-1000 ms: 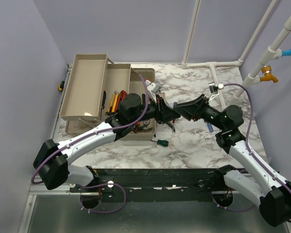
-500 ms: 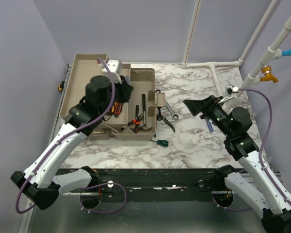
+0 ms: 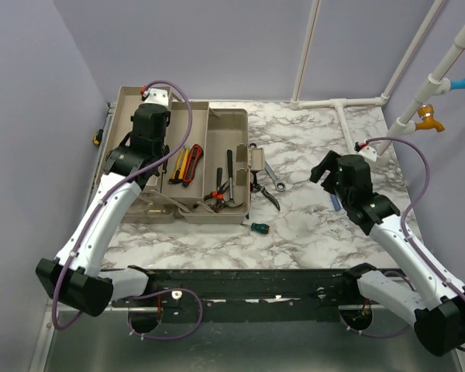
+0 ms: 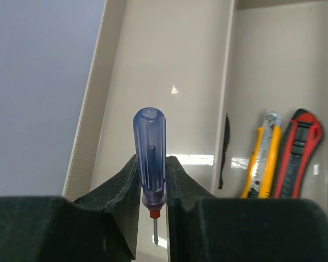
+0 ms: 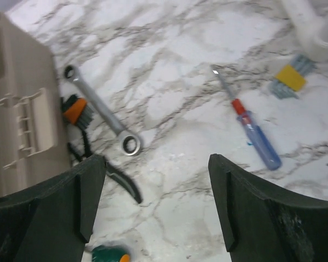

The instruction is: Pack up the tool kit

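**Left claw** [image 4: 152, 177]: nearly shut, clamped on the lower handle of a blue screwdriver [image 4: 149, 147]. Handle end out ahead of the claw, tip back between the pads. Low grip, presumably for a steady carry and a clean drop. Poised above the outermost tray [image 4: 169, 60] of the toolbox [image 3: 217, 132], over bare tray floor, the likely resting place. In the next compartment: yellow knife [image 4: 262, 155] and red knife [image 4: 296, 147] side by side, thin black tool [image 4: 225, 147] against the divider.

**Right claw** [image 5: 158, 202]: wide open, nothing between the pads. Hanging over the marble table [image 5: 169, 65], apart from the toolbox, probably for a survey of unpacked tools.
- Wrench [image 5: 101, 109] and orange-collared pliers [image 5: 76, 112], just beside the toolbox wall.
- Loose screwdriver [image 5: 257, 139], well to the other side.
- Green-handled screwdriver [image 5: 106, 255], at the near edge of view.
- Yellow-cased hex keys [image 5: 290, 79], near a white pipe [image 5: 314, 33].

**Toolbox:** trays spread open at the table's left rear, for reach from above. Judged roughly half packed. Next call: release into the tray.
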Robot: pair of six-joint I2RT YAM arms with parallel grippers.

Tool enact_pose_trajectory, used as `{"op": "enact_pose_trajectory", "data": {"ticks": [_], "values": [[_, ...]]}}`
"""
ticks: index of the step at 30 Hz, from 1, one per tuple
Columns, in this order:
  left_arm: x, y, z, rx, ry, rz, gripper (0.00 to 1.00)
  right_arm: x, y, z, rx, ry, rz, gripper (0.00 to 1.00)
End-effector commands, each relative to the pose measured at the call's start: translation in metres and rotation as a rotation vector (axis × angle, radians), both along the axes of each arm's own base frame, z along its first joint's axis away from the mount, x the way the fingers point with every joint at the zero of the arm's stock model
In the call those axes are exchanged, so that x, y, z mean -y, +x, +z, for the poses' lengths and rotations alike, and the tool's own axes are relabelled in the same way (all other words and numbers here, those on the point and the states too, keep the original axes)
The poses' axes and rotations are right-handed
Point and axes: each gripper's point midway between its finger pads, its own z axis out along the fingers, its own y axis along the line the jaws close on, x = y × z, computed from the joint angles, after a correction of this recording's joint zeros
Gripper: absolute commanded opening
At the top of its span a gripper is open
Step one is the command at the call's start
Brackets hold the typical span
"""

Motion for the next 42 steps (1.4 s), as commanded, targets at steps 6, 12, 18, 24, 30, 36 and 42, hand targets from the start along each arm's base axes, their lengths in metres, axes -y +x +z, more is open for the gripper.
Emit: {"op": "enact_pose_trajectory", "data": {"ticks": [6,12,18,24,30,36,42], "values": [[-0.024,0.017,-0.037,-0.143,0.131,0.084,0.49,0.054,-0.013,-0.061,-0.283,-0.230,-0.294,0.83],[0.002,0.006,-0.004,-0.076,-0.072,0.059,0.99,0.063,-0.017,-0.082,-0.324,-0.273,-0.335,0.84],[0.057,-0.026,0.021,0.057,-0.284,-0.135,0.99,0.060,-0.005,-0.097,-0.322,-0.348,-0.250,0.83],[0.118,-0.064,0.018,0.056,-0.571,-0.414,0.99,0.051,0.018,-0.117,-0.361,-0.329,-0.132,0.84],[0.148,-0.100,0.007,0.000,-0.660,-0.609,0.99,0.057,0.035,-0.144,-0.428,-0.223,-0.071,0.84],[0.140,-0.122,-0.001,0.008,-0.668,-0.647,0.99,0.068,0.033,-0.170,-0.526,-0.217,-0.077,0.79],[0.135,-0.130,0.006,0.049,-0.680,-0.656,0.99,0.043,0.030,-0.178,-0.548,-0.115,0.024,0.35]]}}
